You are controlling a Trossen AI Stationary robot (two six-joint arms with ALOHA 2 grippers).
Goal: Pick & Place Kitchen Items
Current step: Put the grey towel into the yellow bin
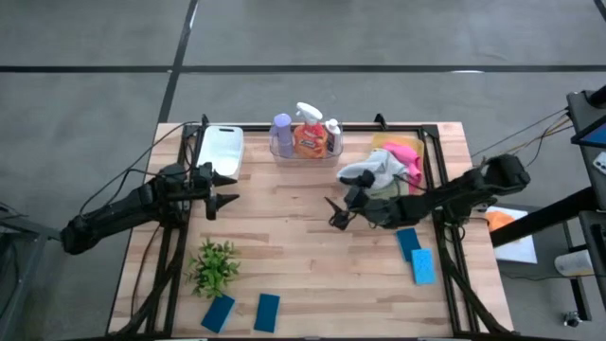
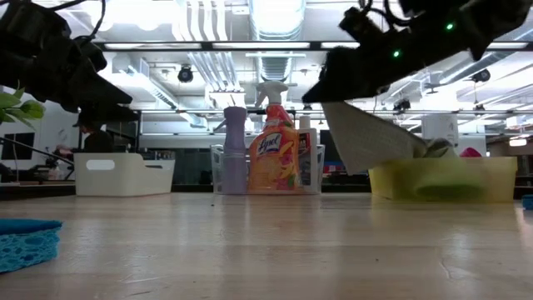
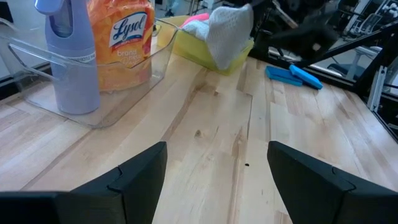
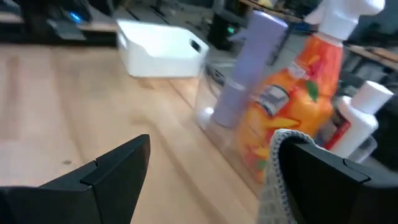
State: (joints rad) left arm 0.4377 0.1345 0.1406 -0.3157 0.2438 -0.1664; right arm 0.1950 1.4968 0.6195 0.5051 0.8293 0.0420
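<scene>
The right gripper [image 1: 338,216] hangs above the middle of the light wooden slatted table [image 1: 312,275], its fingers spread wide; a limp grey cloth [image 1: 371,170] is draped over one finger [image 4: 329,186] and trails back over the yellow tray [image 2: 441,179], where a pink cloth [image 1: 402,152] and a green cloth [image 2: 437,192] lie. The grey fabric looks soft and knitted, folded into a pale drooping flap.

The clear plastic tray [image 1: 305,152] at the table's far edge holds a tall lilac bottle [image 1: 282,133], an orange spray bottle with a white trigger [image 1: 309,133] and a small white bottle [image 1: 333,134], standing upright side by side. The white tray [image 1: 220,150] sits just beside it.

The left gripper [image 1: 223,189] hovers near the white tray, its fingers wide apart and holding nothing.

Two blue rectangular sponges [image 1: 417,256] lie touching near the right arm; two more blue sponges [image 1: 243,313] lie by the near edge, beside a small green plant [image 1: 214,267].
</scene>
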